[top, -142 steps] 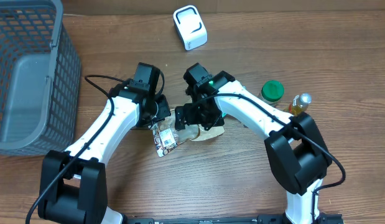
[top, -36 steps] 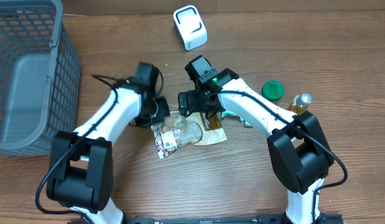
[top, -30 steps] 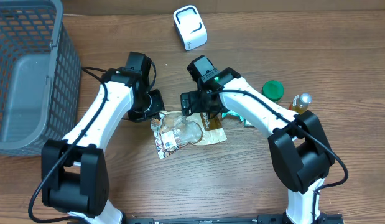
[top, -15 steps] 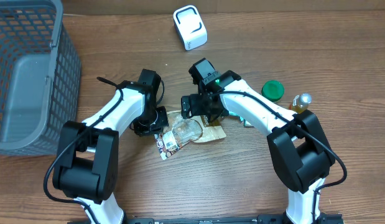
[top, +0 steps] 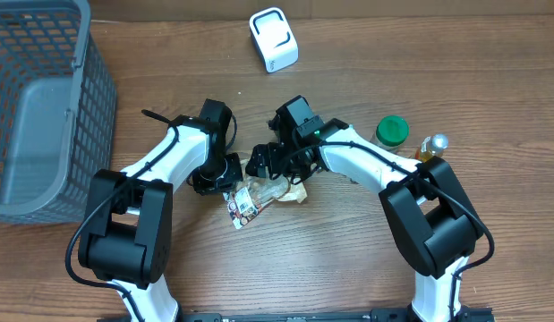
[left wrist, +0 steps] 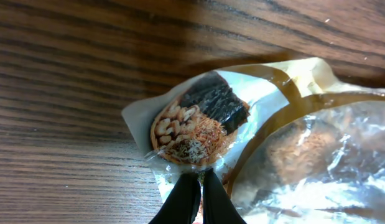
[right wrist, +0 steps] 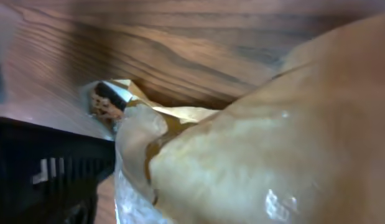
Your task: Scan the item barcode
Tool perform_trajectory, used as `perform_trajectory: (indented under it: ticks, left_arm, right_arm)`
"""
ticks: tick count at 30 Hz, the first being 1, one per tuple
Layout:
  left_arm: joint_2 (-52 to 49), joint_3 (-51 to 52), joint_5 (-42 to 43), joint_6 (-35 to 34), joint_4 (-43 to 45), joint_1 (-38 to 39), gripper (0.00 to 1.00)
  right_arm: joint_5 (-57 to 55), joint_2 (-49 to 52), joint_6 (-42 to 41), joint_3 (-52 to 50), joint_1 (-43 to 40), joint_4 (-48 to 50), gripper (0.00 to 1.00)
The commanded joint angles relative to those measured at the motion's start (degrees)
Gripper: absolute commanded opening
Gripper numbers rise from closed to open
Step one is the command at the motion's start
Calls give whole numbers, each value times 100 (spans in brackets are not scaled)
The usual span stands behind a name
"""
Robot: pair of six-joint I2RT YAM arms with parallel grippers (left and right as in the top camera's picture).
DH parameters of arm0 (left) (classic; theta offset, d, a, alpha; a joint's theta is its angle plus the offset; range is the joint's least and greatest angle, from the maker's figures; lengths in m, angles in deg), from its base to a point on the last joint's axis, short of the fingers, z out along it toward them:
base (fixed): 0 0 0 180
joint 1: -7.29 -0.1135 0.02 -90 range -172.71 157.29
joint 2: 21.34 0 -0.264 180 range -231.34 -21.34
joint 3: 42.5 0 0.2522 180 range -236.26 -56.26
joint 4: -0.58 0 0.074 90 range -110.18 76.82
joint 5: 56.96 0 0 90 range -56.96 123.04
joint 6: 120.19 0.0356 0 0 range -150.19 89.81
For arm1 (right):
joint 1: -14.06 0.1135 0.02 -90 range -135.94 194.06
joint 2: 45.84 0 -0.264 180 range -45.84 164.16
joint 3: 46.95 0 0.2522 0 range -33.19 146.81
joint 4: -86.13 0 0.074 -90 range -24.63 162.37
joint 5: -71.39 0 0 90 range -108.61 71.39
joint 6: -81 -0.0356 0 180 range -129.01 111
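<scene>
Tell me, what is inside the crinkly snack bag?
Through the clear part of the snack bag, something brownish and crumbly shows, too blurry to name. The printed part, with its picture of nuts and dark strips, hides the rest.

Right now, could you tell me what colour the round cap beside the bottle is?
The cap is green, clearest in the overhead view.

Wooden table [top: 491, 54] carries basket [top: 98, 98], white scanner [top: 274, 39], snack pouch [top: 259, 195], green-capped jar [top: 392, 131], bottle [top: 431, 148].

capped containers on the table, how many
2: a round green-lidded jar on the right side, and a small yellow silver-capped bottle just right of it. Others may be hidden.
</scene>
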Motion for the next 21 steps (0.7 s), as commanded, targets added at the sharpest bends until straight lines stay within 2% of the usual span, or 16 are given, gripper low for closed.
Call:
perform_trajectory:
  ticks: [1,2,9,12,17,19,21]
  left_arm:
    - [-348,76,-31,129,103,11,4]
    - [-348,76,-31,129,101,11,4]
    - [-348,76,-11,125,131,11,4]
    - [-348,76,28,125,138,11,4]
    - [-345,68,26,127,136,11,4]
    - [-343,-15,26,127,44,9,4]
    - [-326,-319,0,129,-208,-4,4]
  right_arm:
    - [732,-70,-42,-133,-11,179,77]
    - [741,-70,-39,-133,-11,214,70]
    - [741,-70,-4,-133,-11,216,43]
    - [741,-70,26,-133,-13,214,38]
    - [741,-70,24,-131,-13,146,37]
    - [741,-70,24,-131,-13,146,32]
    - [741,-70,26,-131,-13,144,15]
